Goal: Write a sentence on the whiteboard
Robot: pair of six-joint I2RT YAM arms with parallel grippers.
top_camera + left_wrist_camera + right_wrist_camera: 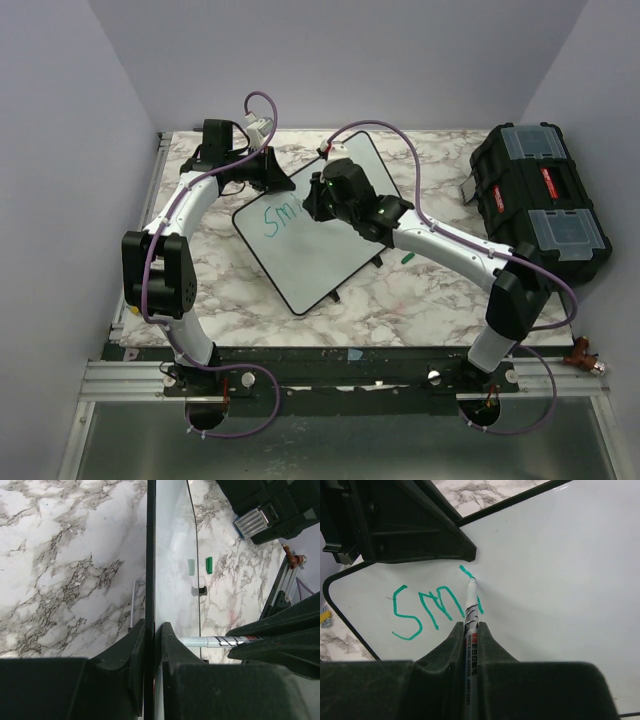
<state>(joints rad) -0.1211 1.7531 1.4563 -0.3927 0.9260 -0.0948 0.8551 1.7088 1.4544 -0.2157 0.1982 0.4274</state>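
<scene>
Your left pincer (152,626) is clenched on the edge of the whiteboard (305,265) at mid-bench (420,300), while your right pincer (470,626) grasps a marker (470,602), tip touching the board by the green sentence (422,609) (only "Smi" legible).

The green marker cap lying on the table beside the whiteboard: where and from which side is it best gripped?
Probably across its narrow width, coming straight down from above. The green cap lies on its side on the marble table, apart from the whiteboard edge, so both long sides look free to pinch.
</scene>
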